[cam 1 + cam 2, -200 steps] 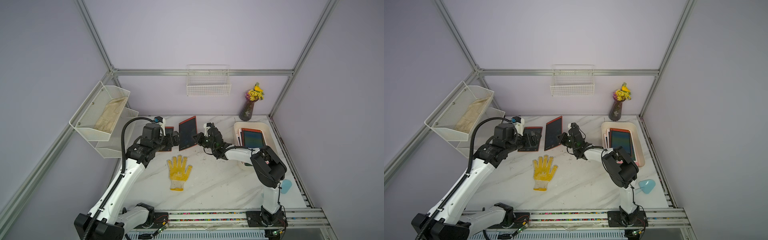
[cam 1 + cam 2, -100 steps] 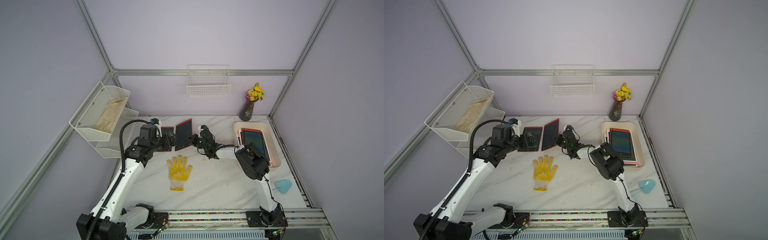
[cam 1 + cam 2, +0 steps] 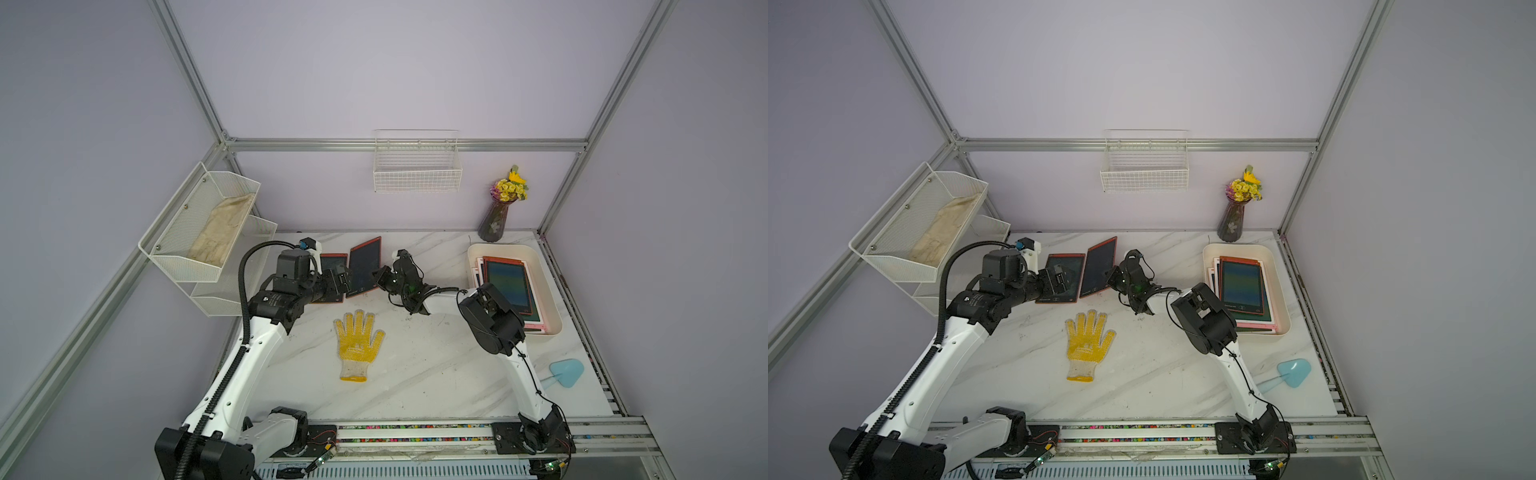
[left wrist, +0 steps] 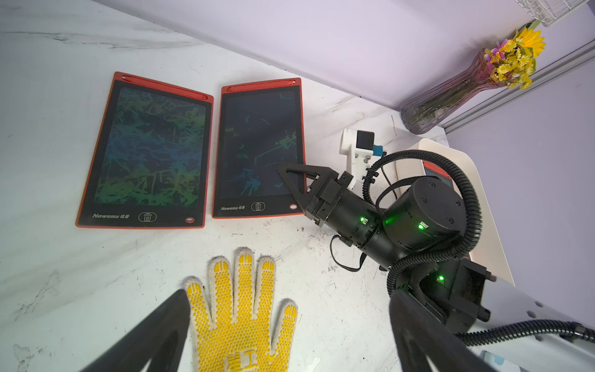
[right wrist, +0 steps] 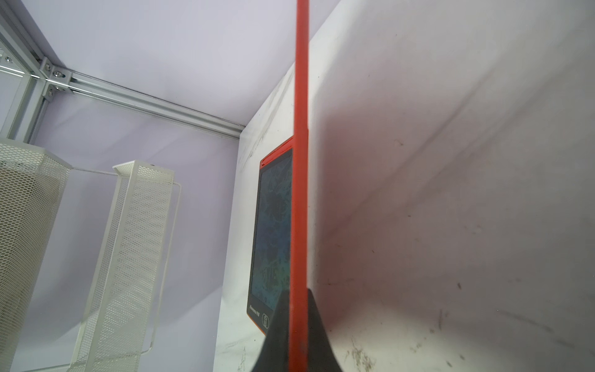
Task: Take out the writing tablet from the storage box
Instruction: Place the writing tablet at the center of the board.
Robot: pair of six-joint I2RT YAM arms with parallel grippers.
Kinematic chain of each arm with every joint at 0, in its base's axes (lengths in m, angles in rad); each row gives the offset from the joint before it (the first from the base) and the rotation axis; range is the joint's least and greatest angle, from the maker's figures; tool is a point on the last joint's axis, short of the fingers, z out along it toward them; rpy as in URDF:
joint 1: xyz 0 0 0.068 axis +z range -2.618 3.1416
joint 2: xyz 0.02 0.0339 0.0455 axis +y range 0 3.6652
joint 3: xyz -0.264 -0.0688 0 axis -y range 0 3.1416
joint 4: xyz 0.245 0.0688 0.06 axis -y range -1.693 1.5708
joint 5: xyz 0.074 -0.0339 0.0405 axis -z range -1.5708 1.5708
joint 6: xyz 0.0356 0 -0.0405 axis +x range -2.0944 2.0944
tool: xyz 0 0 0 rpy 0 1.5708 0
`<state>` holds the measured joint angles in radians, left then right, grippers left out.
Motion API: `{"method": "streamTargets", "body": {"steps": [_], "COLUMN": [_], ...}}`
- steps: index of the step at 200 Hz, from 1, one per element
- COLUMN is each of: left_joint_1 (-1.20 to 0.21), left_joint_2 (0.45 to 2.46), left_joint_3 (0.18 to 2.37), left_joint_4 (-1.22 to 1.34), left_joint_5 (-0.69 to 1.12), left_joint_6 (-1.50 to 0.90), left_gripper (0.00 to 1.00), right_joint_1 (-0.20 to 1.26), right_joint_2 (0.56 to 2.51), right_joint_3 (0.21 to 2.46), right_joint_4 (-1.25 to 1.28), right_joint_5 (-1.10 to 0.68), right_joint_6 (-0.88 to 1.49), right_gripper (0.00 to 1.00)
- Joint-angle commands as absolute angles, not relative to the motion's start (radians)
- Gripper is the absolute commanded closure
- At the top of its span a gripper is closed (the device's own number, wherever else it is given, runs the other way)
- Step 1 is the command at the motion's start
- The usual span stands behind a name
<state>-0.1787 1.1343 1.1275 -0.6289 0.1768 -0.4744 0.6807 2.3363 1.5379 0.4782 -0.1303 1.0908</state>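
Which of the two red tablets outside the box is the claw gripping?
The tablet nearer the storage box, pinched by the right claw; its neighbour lies free.

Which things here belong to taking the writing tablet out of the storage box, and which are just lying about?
Belonging to the job: storage box, tablets stacked in it, writing tablet gripped by the right gripper, second tablet lying flat beside it.
Lying about: yellow glove, vase of flowers, wire basket, mesh shelf, pale blue tool.

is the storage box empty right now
No, the storage box holds a stack of writing tablets, with a red-framed one on top.
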Motion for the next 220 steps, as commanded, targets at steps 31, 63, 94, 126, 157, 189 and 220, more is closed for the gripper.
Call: {"method": "streamTargets", "body": {"steps": [31, 63, 94, 126, 157, 189, 220], "left_joint_1": [-0.161, -0.153, -0.149, -0.145, -0.14, -0.138, -0.135], "left_joint_2": [1.112, 1.112, 1.108, 1.109, 1.109, 1.115, 1.115], "left_joint_3": [1.085, 1.081, 1.08, 1.079, 1.08, 1.077, 1.075], "left_joint_4": [-0.581, -0.575, -0.576, -0.576, -0.575, -0.568, -0.566], "left_joint_5": [0.213, 0.226, 0.227, 0.231, 0.232, 0.242, 0.247], "left_joint_6": [-0.454, -0.457, -0.456, -0.456, -0.456, -0.46, -0.46], "left_gripper": [0.05, 0.05, 0.05, 0.05, 0.05, 0.05, 0.05], "right_joint_1": [0.693, 0.693, 0.693, 0.695, 0.7, 0.712, 0.72], "right_joint_2": [2.371, 2.406, 2.438, 2.475, 2.501, 2.538, 2.57], "right_joint_3": [1.558, 1.568, 1.588, 1.634, 1.664, 1.726, 1.766], "right_joint_4": [0.503, 0.528, 0.541, 0.535, 0.533, 0.513, 0.494], "right_joint_5": [-0.163, -0.192, -0.196, -0.206, -0.197, -0.199, -0.201], "right_joint_6": [1.145, 1.167, 1.18, 1.181, 1.193, 1.203, 1.208], "right_gripper": [1.0, 1.0, 1.0, 1.0, 1.0, 1.0, 1.0]}}
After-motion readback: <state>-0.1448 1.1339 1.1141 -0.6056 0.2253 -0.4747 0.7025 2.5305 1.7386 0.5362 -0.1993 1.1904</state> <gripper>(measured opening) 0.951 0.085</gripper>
